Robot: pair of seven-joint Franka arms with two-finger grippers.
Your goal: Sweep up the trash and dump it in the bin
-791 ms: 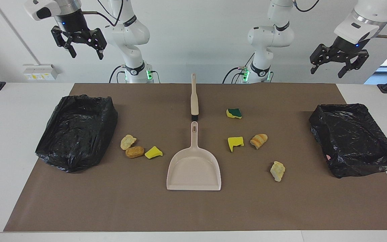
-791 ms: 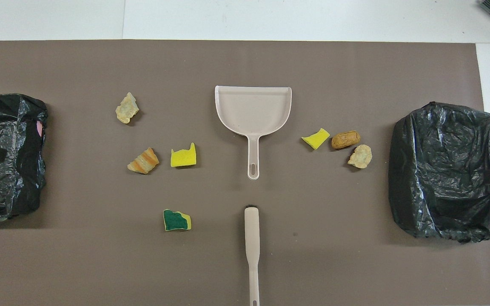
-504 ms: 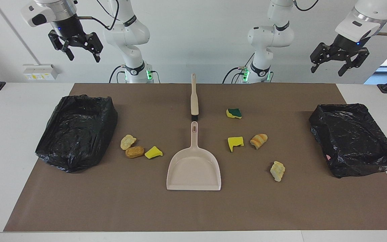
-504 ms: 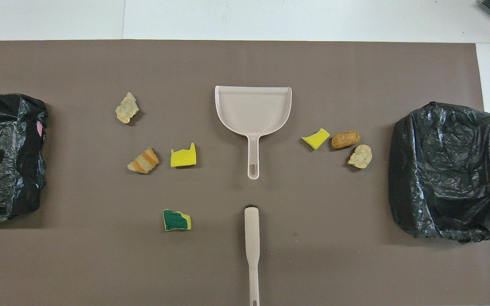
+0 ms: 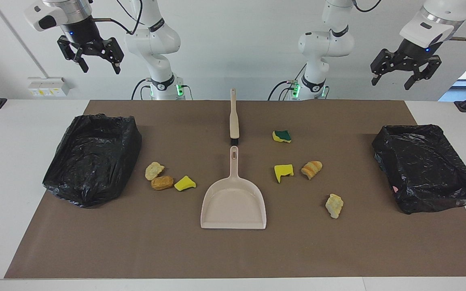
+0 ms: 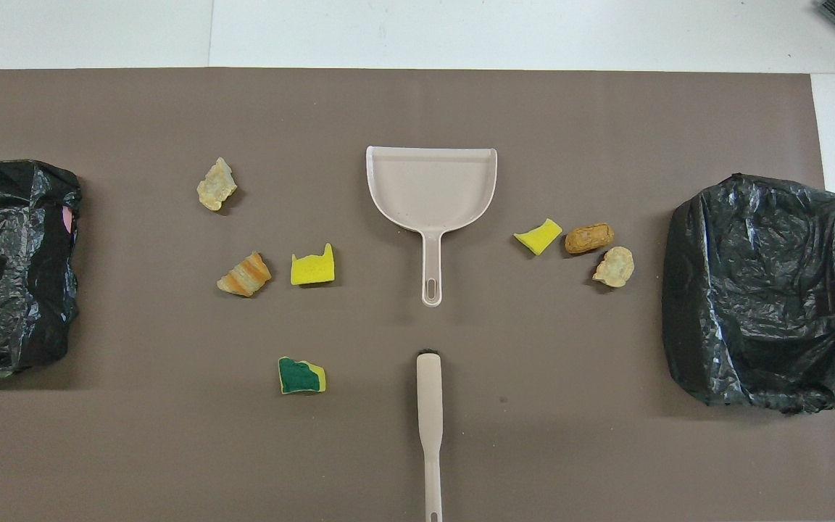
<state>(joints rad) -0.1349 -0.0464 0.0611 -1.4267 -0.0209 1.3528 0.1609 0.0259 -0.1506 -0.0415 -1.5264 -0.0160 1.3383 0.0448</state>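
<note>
Both arms wait raised above the table ends. The left gripper (image 5: 404, 76) hangs high over the black-lined bin (image 5: 426, 167) at the left arm's end, jaws spread wide and holding nothing. The right gripper (image 5: 100, 66) hangs high over the second black-lined bin (image 5: 91, 159) at the right arm's end, jaws likewise wide and empty. In the overhead view only a dark part of each arm shows at the frame edges, over the bins; the rest is cut off.

The trash lies on the brown mat (image 5: 233, 250) in two groups, none of it in a bin. Toward the right arm's end: a pale bread lump (image 5: 153, 170), a brown bread lump (image 5: 162, 182) touching or just beside it, and a yellow sponge wedge (image 5: 184, 183). Toward the left arm's end: a green-topped sponge piece (image 5: 282, 136), a yellow sponge piece (image 5: 283, 172), a striped tan bread lump (image 5: 311, 169) beside it, and a pale crusty lump (image 5: 333, 205) farthest from the robots.

The beige dustpan (image 5: 234, 202) lies flat at mid-table, handle toward the robots. The beige brush (image 5: 234, 121) lies in line with it, nearer the robots, its dark bristles largely hidden under its head; its handle end is cut off in the overhead view. A small pink spot shows on the left-end bin's liner; it cannot be identified.
</note>
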